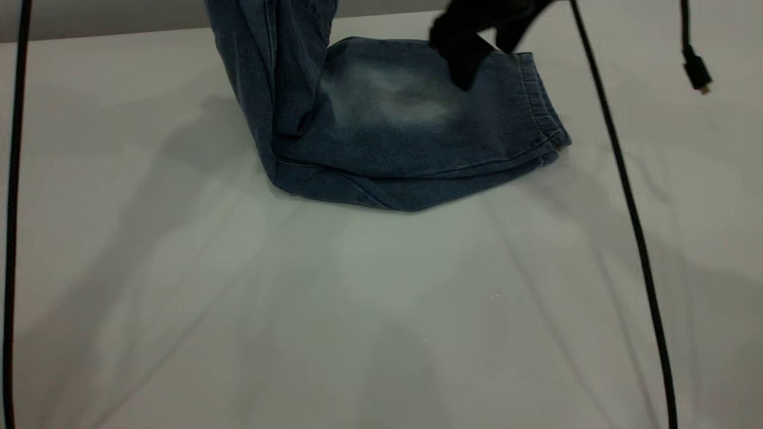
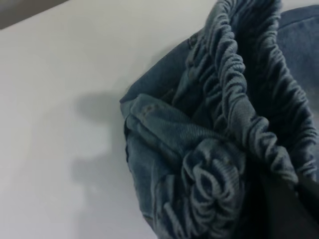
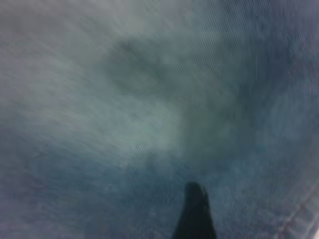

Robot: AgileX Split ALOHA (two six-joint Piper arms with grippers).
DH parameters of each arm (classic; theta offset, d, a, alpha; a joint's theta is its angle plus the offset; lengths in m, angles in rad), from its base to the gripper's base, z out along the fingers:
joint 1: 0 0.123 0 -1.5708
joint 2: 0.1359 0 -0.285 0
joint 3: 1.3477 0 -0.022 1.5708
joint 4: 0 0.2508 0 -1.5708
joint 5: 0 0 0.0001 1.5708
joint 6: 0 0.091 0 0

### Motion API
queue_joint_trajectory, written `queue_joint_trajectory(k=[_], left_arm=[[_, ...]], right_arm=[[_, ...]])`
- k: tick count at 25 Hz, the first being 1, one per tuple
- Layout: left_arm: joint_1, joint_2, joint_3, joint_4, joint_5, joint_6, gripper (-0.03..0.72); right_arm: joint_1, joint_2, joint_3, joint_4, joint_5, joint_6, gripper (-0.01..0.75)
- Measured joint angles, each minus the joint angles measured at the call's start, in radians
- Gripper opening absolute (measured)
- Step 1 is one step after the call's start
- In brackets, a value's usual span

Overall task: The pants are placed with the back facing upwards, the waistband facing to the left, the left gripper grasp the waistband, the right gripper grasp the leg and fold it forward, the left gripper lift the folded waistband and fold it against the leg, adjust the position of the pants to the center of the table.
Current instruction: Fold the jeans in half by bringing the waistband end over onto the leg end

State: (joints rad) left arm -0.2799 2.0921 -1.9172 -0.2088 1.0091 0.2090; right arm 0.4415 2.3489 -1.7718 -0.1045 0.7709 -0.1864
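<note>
The table (image 1: 179, 298) is a wide, plain white-grey top. The pants (image 1: 411, 143) lie on its far middle, folded, leg hem toward the right, while the waistband end rises off the surface.

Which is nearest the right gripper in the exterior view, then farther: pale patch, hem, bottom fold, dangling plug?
Measured from the right gripper, over the leg:
1. Pale patch, just to its left.
2. Hem, to its right.
3. Bottom fold, toward the camera.
4. Dangling plug, far right, off the pants.
</note>
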Motion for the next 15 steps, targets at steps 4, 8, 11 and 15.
queue_joint_trajectory(k=[4, 8, 11, 15], left_arm=[[-0.022, 0.000, 0.000, 0.000, -0.005, 0.000, 0.040], [-0.066, 0.000, 0.000, -0.003, -0.040, 0.000, 0.040], [-0.099, 0.000, 0.000, -0.002, -0.064, 0.006, 0.040], [-0.134, 0.000, 0.000, -0.003, -0.100, 0.008, 0.040]], right_arm=[[-0.015, 0.045, 0.000, 0.026, -0.002, 0.000, 0.483], [-0.014, 0.075, 0.000, 0.035, -0.008, 0.011, 0.470], [-0.014, 0.078, 0.000, 0.057, -0.021, 0.019, 0.456], [-0.014, 0.078, 0.000, 0.089, -0.019, 0.019, 0.451]])
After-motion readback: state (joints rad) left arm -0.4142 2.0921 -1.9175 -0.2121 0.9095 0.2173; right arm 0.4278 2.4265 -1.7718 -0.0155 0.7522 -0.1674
